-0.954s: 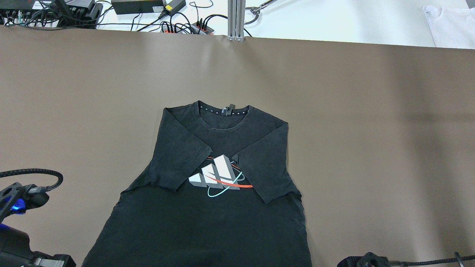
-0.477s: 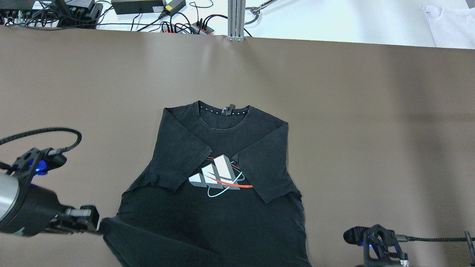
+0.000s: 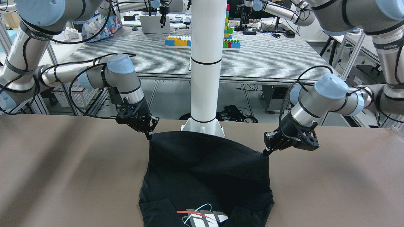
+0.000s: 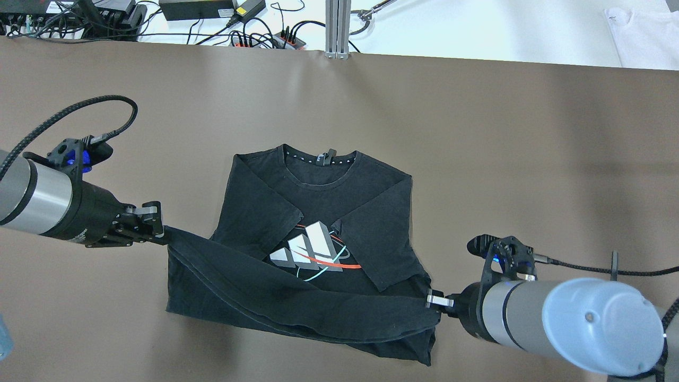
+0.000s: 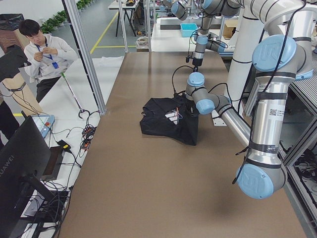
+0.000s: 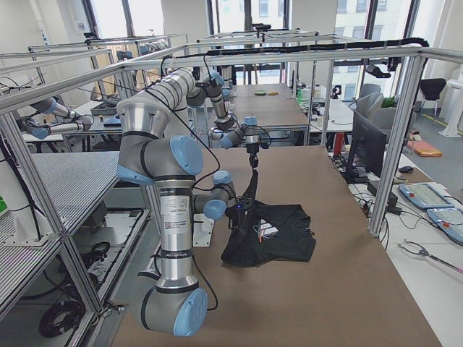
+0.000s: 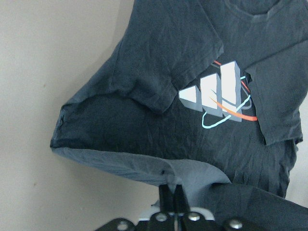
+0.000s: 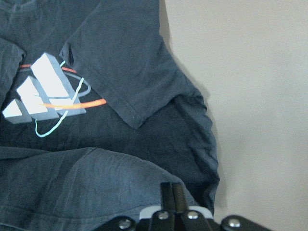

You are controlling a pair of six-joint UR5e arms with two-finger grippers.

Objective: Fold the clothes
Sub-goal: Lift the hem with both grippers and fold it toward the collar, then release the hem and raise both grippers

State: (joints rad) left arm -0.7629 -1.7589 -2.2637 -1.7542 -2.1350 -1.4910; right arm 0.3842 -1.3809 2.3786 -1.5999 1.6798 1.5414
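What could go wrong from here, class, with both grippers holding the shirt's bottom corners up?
The left gripper and right gripper each pinch only a small corner of the shirt; it might slip out. The left sits farther forward than the right, so the fold may land skewed. The sagging hem could drag the folded sleeves.

Bright and even, lit softly from overhead. Leaves a pale sheen midway along the worktop's (image 4: 477, 132) far edge and a dim band toward its right end. Drops a faint, soft-edged shadow beneath the raised hem of the black garment (image 4: 297, 307). Shows fabric creases crisp in both wrist views. Washes out pale at the windows (image 6: 108, 18) in the right-side view.
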